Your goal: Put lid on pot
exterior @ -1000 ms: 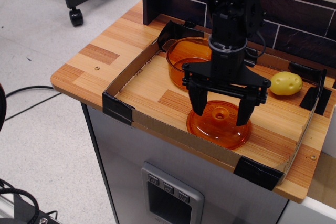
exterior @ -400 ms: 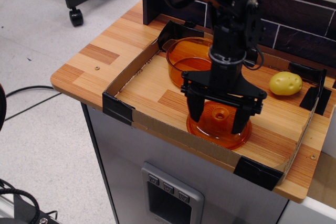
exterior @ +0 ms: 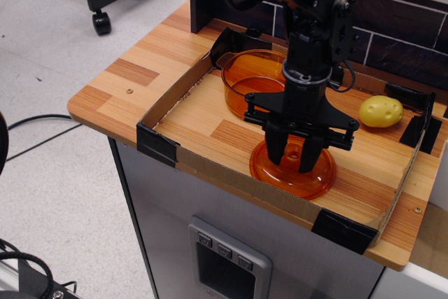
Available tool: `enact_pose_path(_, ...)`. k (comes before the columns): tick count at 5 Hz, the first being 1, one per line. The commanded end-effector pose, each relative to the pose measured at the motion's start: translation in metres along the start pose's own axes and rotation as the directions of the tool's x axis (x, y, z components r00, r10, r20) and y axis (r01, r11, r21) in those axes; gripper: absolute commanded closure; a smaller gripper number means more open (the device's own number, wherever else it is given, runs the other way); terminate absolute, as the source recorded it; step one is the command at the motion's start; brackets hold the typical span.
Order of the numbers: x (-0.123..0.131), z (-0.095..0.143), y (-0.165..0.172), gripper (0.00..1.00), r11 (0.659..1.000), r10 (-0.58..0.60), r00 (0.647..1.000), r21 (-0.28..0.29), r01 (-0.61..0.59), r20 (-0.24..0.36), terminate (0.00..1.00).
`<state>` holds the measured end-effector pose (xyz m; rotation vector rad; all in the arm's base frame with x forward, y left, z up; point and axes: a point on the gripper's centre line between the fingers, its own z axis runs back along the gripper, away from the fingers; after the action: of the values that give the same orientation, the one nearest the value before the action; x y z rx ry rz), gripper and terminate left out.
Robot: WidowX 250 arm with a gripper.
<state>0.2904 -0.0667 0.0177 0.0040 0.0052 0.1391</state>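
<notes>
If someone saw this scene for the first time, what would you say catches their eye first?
Probably the black gripper, its fingers closed around the knob of the orange lid at the front of the tray. Behind it stands the open orange pot, and a yellow potato lies to the right.

The lid (exterior: 292, 169) is a see-through orange plastic disc, shallow-domed, with a small ring-shaped knob at its middle. It lies flat on the desk (exterior: 133, 75) near the front edge. The pot (exterior: 250, 82), round, deep and of the same clear orange, stands upright and uncovered just behind it, towards the back edge.
</notes>
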Motion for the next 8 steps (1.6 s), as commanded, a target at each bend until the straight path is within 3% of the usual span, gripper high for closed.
enact_pose_path(1, 0.012, 0.041, -0.007, 1.0, 0.999, 0.008, 1.0, -0.048, -0.006, 0.03, 0.0)
enact_pose_path(3, 0.031, 0.108, 0.014, 1.0, 0.978, 0.11, 0.993, -0.181, -0.099, 0.052, 0.0)
enact_pose_path(4, 0.041, 0.106, 0.03, 1.0, 0.979, 0.151, 0.986, -0.145, -0.14, 0.065, 0.0)
enact_pose_path(6, 0.061, 0.073, 0.062, 1.0, 0.973, 0.229, 0.972, -0.027, -0.228, 0.051, 0.0)
enact_pose_path(7, 0.073, 0.06, 0.07, 1.0, 0.966, 0.26, 0.965, 0.004, -0.26, 0.041, 0.0)
enact_pose_path(8, 0.084, 0.062, 0.072, 1.0, 0.958, 0.287, 0.957, -0.005, -0.287, 0.044, 0.0)
